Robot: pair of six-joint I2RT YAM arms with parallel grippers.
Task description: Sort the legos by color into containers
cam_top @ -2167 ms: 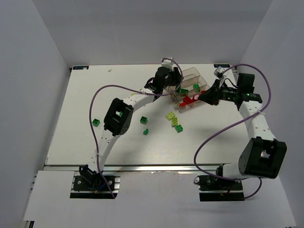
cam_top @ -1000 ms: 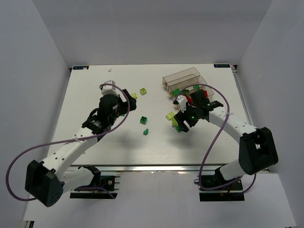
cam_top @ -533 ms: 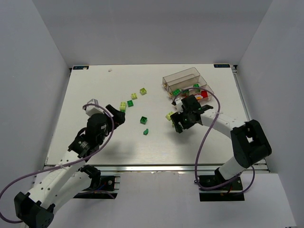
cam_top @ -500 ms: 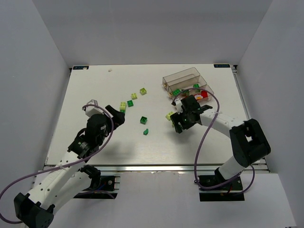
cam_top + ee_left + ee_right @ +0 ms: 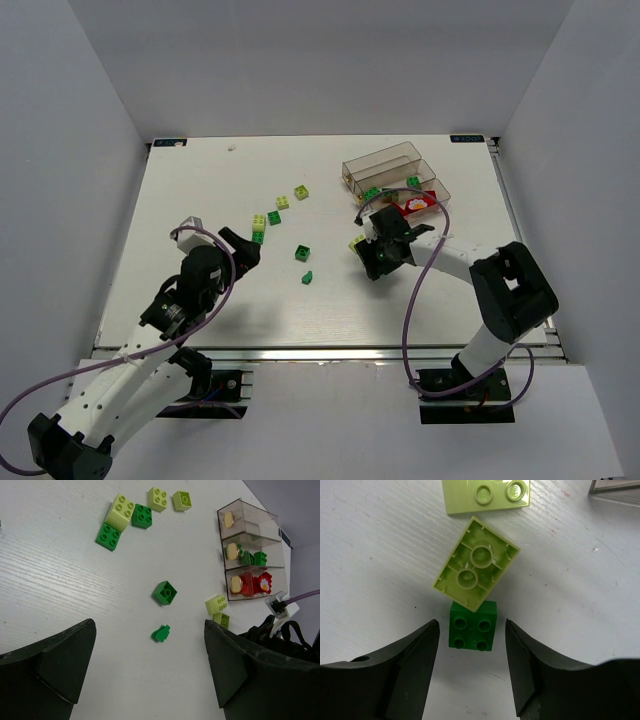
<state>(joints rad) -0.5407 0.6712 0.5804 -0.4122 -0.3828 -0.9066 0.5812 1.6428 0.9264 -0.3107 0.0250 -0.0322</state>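
My right gripper (image 5: 472, 647) is open and low over the table, its jaws on either side of a dark green lego (image 5: 472, 629) without touching it. An upturned pale yellow-green lego (image 5: 476, 564) leans on that brick, and another pale one (image 5: 487, 495) lies beyond. From above, the right gripper (image 5: 372, 262) sits just in front of the containers (image 5: 395, 165). The middle bin holds green legos (image 5: 252, 558) and the nearest holds red ones (image 5: 255, 584). My left gripper (image 5: 150, 672) hangs wide open and empty above a small green piece (image 5: 161, 633) and a green lego (image 5: 165, 592).
A cluster of pale and dark green legos (image 5: 268, 215) lies left of centre, with one pale lego (image 5: 301, 192) further back. The left arm (image 5: 190, 290) reaches in from the near left. Grey walls close in the white table (image 5: 200, 180).
The left arm has drawn back toward the near left, still open. The right gripper has come down around the dark green lego and its jaws have narrowed.
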